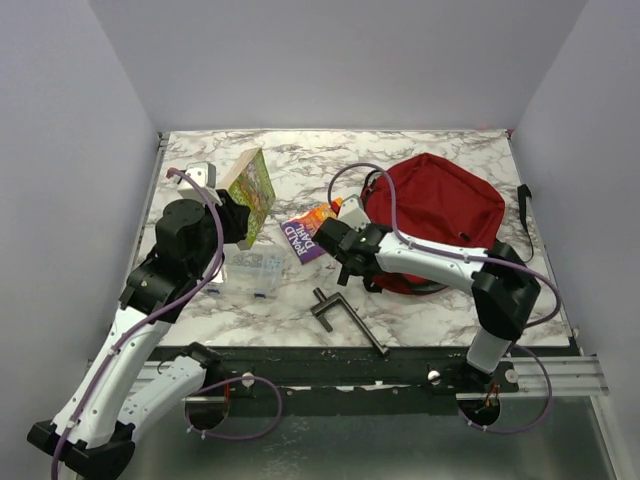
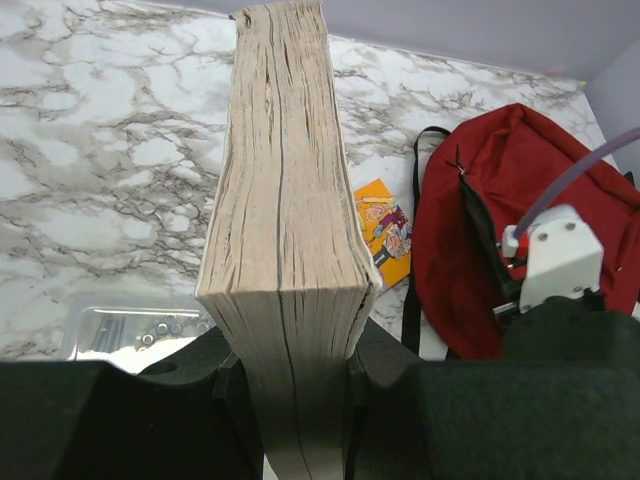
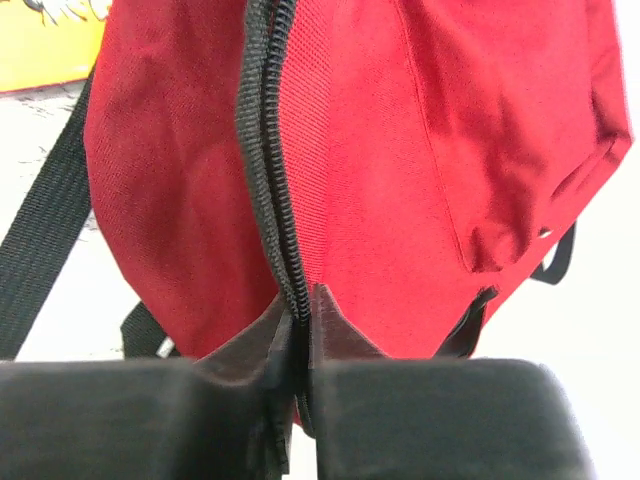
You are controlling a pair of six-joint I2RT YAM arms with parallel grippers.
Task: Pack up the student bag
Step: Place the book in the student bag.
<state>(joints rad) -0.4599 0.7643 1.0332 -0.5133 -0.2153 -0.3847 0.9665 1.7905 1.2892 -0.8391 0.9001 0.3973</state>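
The left arm (image 1: 150,290) rises from its base at the near left, elbow bent, wrist raised above the bench and pointing toward the far side. The left fingers (image 2: 205,365) are clamped on either side of a book (image 2: 285,200), which is held upright on edge. The right arm (image 1: 440,262) reaches leftward from its base, forearm low and nearly level. The right fingers (image 3: 335,335) are drawn almost together, pinching the zipper (image 3: 265,150) edge of the bag (image 3: 400,150) between their tips.

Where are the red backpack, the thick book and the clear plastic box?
red backpack (image 1: 440,205), overhead view, top fabric.
thick book (image 2: 285,200), left wrist view, page edges.
clear plastic box (image 1: 255,272), overhead view, lid.
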